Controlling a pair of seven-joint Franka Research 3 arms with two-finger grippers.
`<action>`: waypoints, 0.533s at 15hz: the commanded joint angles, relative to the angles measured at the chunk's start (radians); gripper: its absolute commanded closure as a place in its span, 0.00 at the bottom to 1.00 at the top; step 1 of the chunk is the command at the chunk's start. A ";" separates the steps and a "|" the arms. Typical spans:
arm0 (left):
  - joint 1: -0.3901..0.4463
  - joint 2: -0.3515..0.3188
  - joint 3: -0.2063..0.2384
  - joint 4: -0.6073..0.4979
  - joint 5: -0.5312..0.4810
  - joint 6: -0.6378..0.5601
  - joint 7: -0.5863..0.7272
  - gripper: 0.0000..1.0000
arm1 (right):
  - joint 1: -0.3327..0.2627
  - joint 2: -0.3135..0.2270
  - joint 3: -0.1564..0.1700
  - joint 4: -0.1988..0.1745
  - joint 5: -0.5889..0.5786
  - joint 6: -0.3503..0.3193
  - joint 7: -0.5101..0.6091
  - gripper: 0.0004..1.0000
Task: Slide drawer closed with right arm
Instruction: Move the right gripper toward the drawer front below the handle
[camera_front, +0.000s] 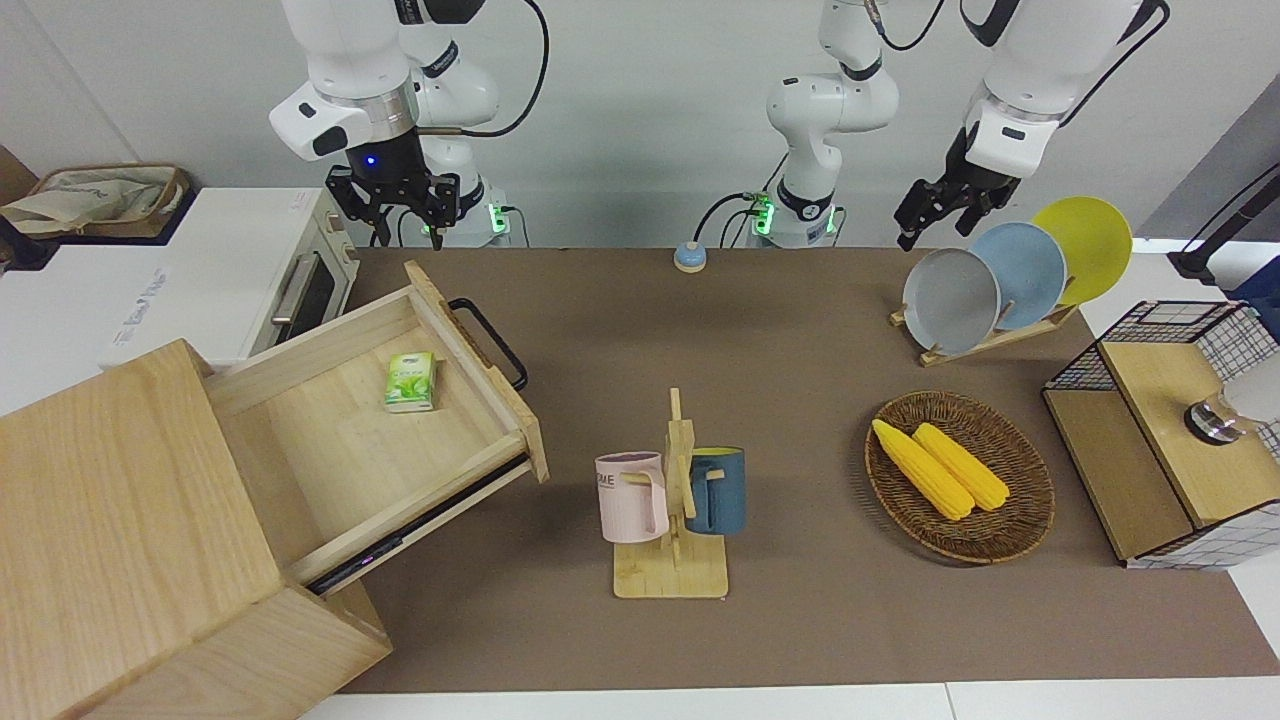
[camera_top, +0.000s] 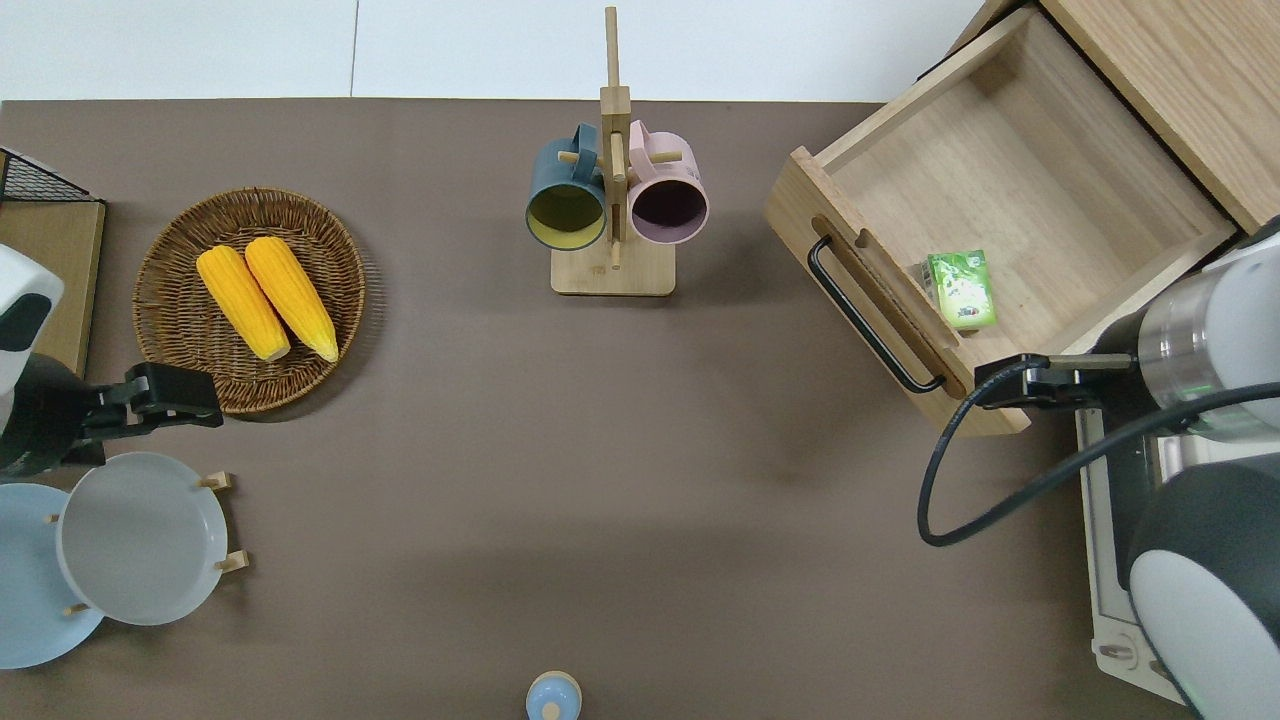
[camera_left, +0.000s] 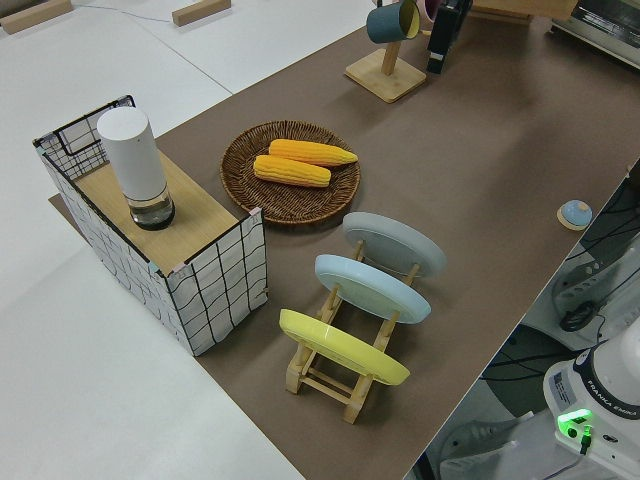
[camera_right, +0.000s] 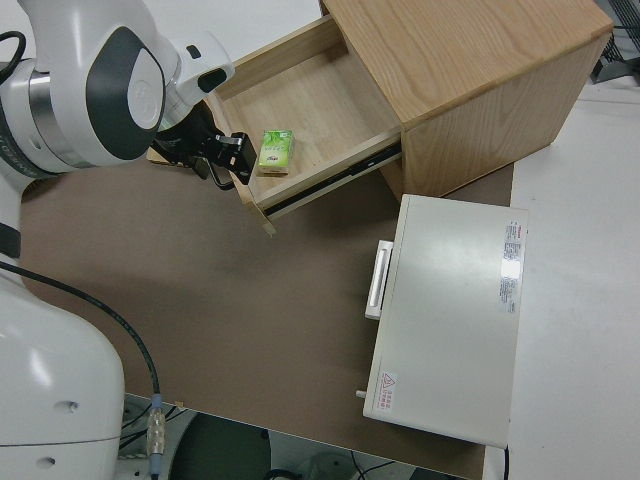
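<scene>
wall (camera_front: 640, 120): plain white | table (camera_front: 800, 330): brown mat, white edges | light: even

White jointed right arm (camera_front: 345, 60), silver wrist ring, blue light, black cable, black end effector (camera_front: 392, 200).
</scene>
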 joint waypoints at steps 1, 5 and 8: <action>-0.001 -0.008 0.004 0.004 -0.001 -0.015 0.009 0.01 | -0.001 0.002 0.028 0.011 -0.038 -0.015 0.036 0.70; -0.001 -0.008 0.004 0.004 -0.001 -0.015 0.009 0.01 | -0.001 0.002 0.038 0.012 -0.038 -0.019 0.054 0.82; -0.001 -0.008 0.004 0.004 -0.001 -0.015 0.009 0.01 | 0.000 0.001 0.040 0.012 -0.022 -0.021 0.115 0.98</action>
